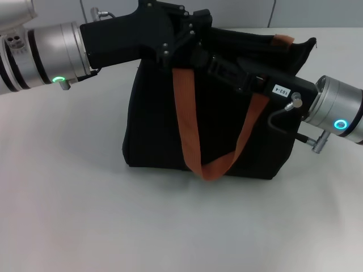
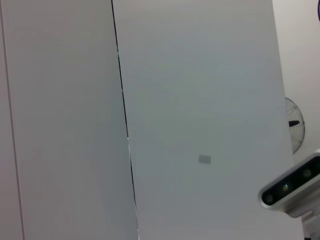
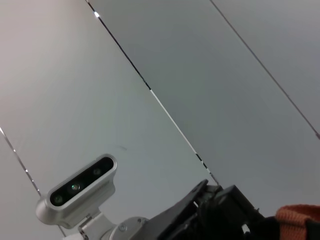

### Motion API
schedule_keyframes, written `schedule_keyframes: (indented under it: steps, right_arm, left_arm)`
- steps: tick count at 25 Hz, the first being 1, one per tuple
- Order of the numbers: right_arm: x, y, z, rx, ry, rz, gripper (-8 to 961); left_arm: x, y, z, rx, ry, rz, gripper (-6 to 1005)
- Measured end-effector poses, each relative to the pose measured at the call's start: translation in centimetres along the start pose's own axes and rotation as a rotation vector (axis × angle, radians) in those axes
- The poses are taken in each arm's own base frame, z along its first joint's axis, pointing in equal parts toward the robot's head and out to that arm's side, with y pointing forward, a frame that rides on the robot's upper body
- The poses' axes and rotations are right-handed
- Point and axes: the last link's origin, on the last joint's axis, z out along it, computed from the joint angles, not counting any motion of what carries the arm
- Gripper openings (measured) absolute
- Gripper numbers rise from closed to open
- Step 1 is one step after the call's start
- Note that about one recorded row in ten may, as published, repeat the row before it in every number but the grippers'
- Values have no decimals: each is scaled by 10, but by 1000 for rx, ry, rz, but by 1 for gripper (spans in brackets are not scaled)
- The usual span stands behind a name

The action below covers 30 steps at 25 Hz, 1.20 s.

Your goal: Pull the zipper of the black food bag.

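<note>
The black food bag (image 1: 153,124) stands upright in the middle of the white table (image 1: 68,215) in the head view. One orange-brown strap (image 1: 187,113) hangs in a loop down its front, and a bit of the other strap (image 1: 282,39) shows at the far top edge. My left gripper (image 1: 193,34) reaches in from the left over the bag's top. My right gripper (image 1: 212,62) comes in from the right and meets it at the top edge. Both are black against the black fabric. The zipper is hidden behind the grippers.
Both wrist views face up at grey wall panels and each other's wrist cameras (image 2: 290,187) (image 3: 80,187). The right wrist view also catches a black gripper body (image 3: 220,210) and a piece of orange strap (image 3: 300,217). A fan (image 2: 295,131) stands by the wall.
</note>
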Motion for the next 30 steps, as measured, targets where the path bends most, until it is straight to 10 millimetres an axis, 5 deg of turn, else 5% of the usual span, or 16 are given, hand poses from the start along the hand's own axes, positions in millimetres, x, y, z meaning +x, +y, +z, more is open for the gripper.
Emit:
schedule_keyframes:
  steps: [8,11,30]
  right_arm:
    - [0,-2,-2,13,-4,-14,250]
    - [1,-2,-2,14,-5,-30,38]
    - [4,-4,-16,47,-23,0,-2]
  left_arm:
    - [1,2,0,-1,20,-7,35]
    - [1,3,0,-6,18,-7,35]
    - [-12,7,-19,65,21,-14,37]
